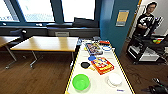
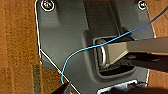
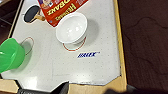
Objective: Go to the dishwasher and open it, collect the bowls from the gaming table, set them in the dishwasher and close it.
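The gaming table [image 1: 120,67] stands straight ahead of the robot in the head view: a long counter with a white playing surface and a pale yellow-wood rim. On its near end sit two bowls, well apart from each other — a green bowl [image 1: 80,82] toward the left corner and a white bowl [image 1: 114,79] toward the right.

Between and beyond them lie a red game box [image 1: 102,65], a small black disc with a handle [image 1: 85,65] and a blue disc [image 1: 92,58]; farther along are another colourful box [image 1: 93,48] and a pale round dish [image 1: 107,48].

The right wrist view looks down over the near end of this counter [image 3: 120,50]. The white bowl [image 3: 71,28] lies closest below the right hand, upright on a red ring marking and close to the edge of the red box [image 3: 62,8]. The green bowl [image 3: 10,56] lies off to one side, well apart from the white one.

Whether the right hand is clenched or released I cannot tell, and the same goes for the left hand — its wrist view shows robot parts, a thin blue cable [image 2: 82,50] and brown wood floor [image 2: 17,37].

A person [image 1: 147,21] stands at the far right beside a black cart [image 1: 143,50].
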`<state>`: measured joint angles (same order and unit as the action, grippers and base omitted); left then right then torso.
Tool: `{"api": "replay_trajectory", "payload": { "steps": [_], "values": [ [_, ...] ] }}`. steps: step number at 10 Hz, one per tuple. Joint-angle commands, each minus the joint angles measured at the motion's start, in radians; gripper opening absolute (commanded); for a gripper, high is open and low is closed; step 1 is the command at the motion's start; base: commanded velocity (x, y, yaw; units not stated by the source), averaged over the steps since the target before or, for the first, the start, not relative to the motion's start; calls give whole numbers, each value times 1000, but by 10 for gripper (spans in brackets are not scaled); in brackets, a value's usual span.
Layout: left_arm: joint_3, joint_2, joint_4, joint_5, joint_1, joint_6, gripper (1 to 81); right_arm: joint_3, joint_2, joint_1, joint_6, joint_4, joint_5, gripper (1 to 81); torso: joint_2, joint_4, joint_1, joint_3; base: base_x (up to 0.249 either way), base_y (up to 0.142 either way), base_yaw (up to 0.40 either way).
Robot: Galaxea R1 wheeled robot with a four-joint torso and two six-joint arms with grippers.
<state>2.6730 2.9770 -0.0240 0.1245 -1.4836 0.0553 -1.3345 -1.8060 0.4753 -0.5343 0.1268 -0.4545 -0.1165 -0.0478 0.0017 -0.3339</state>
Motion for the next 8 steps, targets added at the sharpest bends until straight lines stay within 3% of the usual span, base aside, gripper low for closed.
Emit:
{"api": "replay_trajectory", "payload": {
  "steps": [1,2,3,5,8],
  "values": [
    [1,-5,3,-60,27,1,811,-118,-81,-125,-32,-18,-81,811,0,0,0,-93,0,0,0],
    [1,-5,3,-60,27,0,811,-130,-89,-132,-32,-19,-81,811,0,-2,0,-115,0,0,0],
    [1,-4,3,-60,29,0,811,-147,-100,-155,-33,-21,-82,811,0,-3,0,-54,0,0,0],
    [1,-1,3,-60,32,0,811,-196,-143,-206,-43,-24,-108,811,1,-3,1,-92,0,0,0],
    [1,-1,4,-62,33,-2,811,-307,-246,-275,-93,-30,-153,811,1,-3,1,-100,0,0,0]
  ]
}}
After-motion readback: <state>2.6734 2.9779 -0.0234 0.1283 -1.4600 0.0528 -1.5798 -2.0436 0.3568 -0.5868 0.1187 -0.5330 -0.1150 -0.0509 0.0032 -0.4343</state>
